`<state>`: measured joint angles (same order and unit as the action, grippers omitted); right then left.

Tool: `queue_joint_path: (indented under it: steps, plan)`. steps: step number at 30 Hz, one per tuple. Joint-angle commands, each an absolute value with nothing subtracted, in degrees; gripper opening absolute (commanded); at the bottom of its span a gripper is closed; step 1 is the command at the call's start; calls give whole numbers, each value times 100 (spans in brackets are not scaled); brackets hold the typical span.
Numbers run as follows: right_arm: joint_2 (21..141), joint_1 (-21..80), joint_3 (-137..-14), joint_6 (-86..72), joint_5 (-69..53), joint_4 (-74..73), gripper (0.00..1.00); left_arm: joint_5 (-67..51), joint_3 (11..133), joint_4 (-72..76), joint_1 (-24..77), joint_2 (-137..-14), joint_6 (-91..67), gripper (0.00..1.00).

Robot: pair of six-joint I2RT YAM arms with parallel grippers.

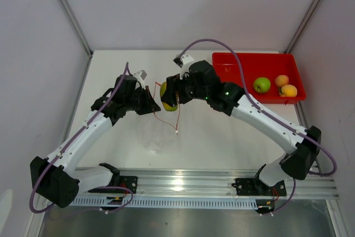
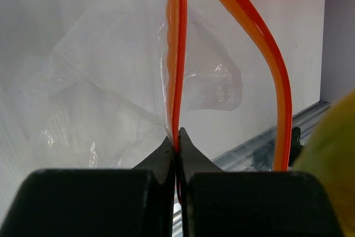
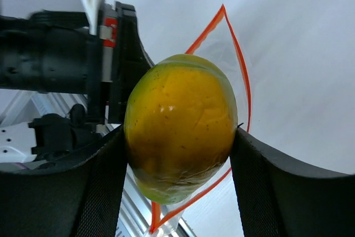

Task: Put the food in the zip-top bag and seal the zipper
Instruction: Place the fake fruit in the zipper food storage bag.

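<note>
Stage: first fruit going in. The mango hangs at the open mouth of the zip-top bag, and nothing is sealed yet.
Done: the bag is lifted and its mouth pulled open. As far as the views show, no fruit lies fully inside it.
Left to do: the mango must drop in. The green apple and two peaches wait in the red tray at the far right corner of the surface. After that the zipper has to be pressed closed along its length.
Left gripper: pressed together on one lip of the zipper, which stands straight up from the jaws in the wrist view. The other lip bows away to the right.
Right gripper: clamped on the mango, with one finger on each narrow flank.
Where: both grippers meet above the middle of the surface, a little toward its far edge. The bag hangs between and below them, and whether it touches the surface cannot be told.
Mango's axis: the long axis runs crosswise to the grip. Its greener lower end points toward the loop of the zipper and may just be entering.
Bag's heading: the mouth faces the mango, with the clear body trailing behind it.
</note>
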<state>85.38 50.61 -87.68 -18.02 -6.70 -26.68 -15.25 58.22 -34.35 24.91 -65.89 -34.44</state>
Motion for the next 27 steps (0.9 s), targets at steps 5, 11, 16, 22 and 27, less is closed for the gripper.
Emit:
queue_joint_path:
  steps: [5,11,16,22,27]
  plan:
    - [9008,5177,-9097,-1626,-431,-2619,22,-1801,6047,-3419,2514,-6504,-3392,0]
    - [9184,5256,-9281,-1600,-194,-2760,59,-1828,6021,-3375,2514,-6486,-3384,0]
    - [9132,5317,-9343,-1556,-18,-2848,80,-1819,5994,-3366,2514,-6495,-3393,1]
    - [8974,5335,-9334,-1538,332,-2970,99,-1802,5968,-3340,2514,-6469,-3401,1]
    - [8702,5344,-9334,-1793,1308,-2988,99,-1793,5968,-3357,2514,-6460,-3393,1]
